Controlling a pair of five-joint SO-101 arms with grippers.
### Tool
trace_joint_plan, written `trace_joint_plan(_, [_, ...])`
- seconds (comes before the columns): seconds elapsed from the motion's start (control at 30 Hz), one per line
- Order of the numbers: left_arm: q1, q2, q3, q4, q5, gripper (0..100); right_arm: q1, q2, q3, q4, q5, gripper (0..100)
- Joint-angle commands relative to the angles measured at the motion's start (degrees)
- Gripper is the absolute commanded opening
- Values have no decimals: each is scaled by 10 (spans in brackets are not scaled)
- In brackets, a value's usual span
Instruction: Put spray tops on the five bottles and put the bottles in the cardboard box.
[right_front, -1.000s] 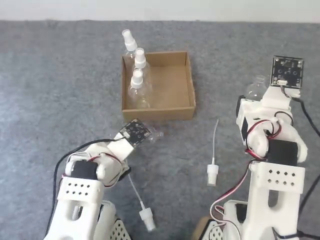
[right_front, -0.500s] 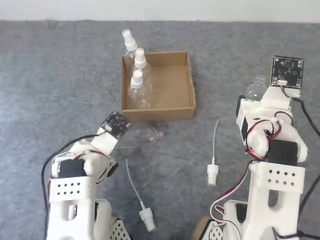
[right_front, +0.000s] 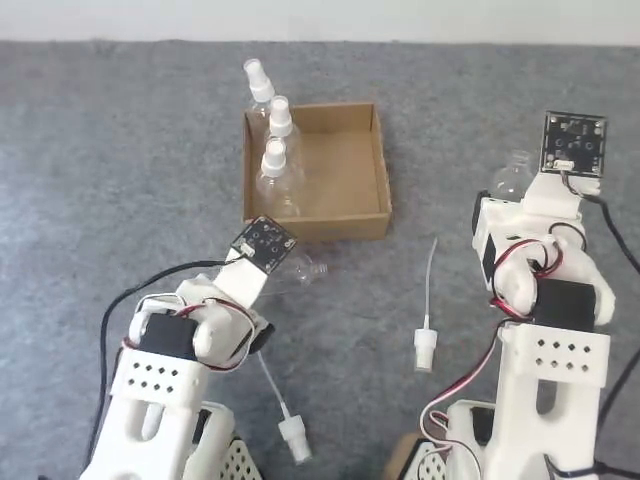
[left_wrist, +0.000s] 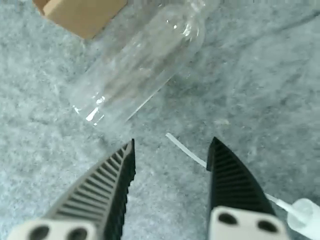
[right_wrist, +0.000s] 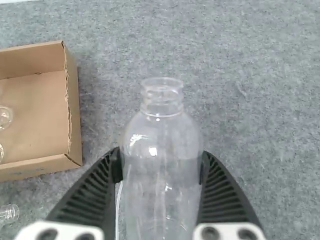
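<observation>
My left gripper (left_wrist: 172, 145) is released, jaws spread and grasping nothing. It hangs just short of the lying bottle (left_wrist: 140, 65), which rests on its side with a bare neck on the grey counter (right_front: 120, 150), close to the front wall of the cardboard box (right_front: 320, 228). The thin tube of the nearer spray top (left_wrist: 305, 220) runs between those jaws. My right gripper (right_wrist: 160, 159) is clenched on the held bottle (right_wrist: 161, 135), gripping it around the body, neck uncovered, well off to the right of the box. I cannot tell whether its base touches the counter. The other spray top (right_front: 425, 350) lies loose between my two arms. As I judge it, the job is a little past halfway. The front capped bottle (right_front: 272, 175) and the middle capped bottle (right_front: 281, 125) stand inside the box against its left wall. The far capped bottle (right_front: 259, 85) has its top on, but sits at the back left corner, and I cannot say whether it is inside or just behind. What remains, I reckon, is fitting both loose tops onto the two bare bottles, then boxing those two, and perhaps the corner one as well.
</observation>
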Motion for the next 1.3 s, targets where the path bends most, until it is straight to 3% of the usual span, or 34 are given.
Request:
trace_joint_plan(0.0, [3, 76, -24, -36, 9, 221, 4, -15, -11, -14, 11, 55])
trace_joint_plan(0.13, [-15, 174, -24, -92, 10, 220, 4, -15, -11, -14, 12, 55])
trace_joint_plan(0.33, [-99, 250, -25, -151, -5, 220, 4, -15, -11, -14, 12, 55])
trace_joint_plan(0.8, [-267, 261, -50, -71, -185, 186, 4, -15, -11, -14, 12, 55])
trace_joint_plan(0.93, [-267, 261, -118, -20, -188, 190, 4, -15, -11, -14, 12, 55])
trace_joint_plan(1.1, [-207, 261, -195, 99, -254, 221, 4, -15, -11, -14, 12, 55])
trace_joint_plan(1.27, [-144, 261, -208, 123, -287, 224, 7, -15, -13, -14, 13, 55])
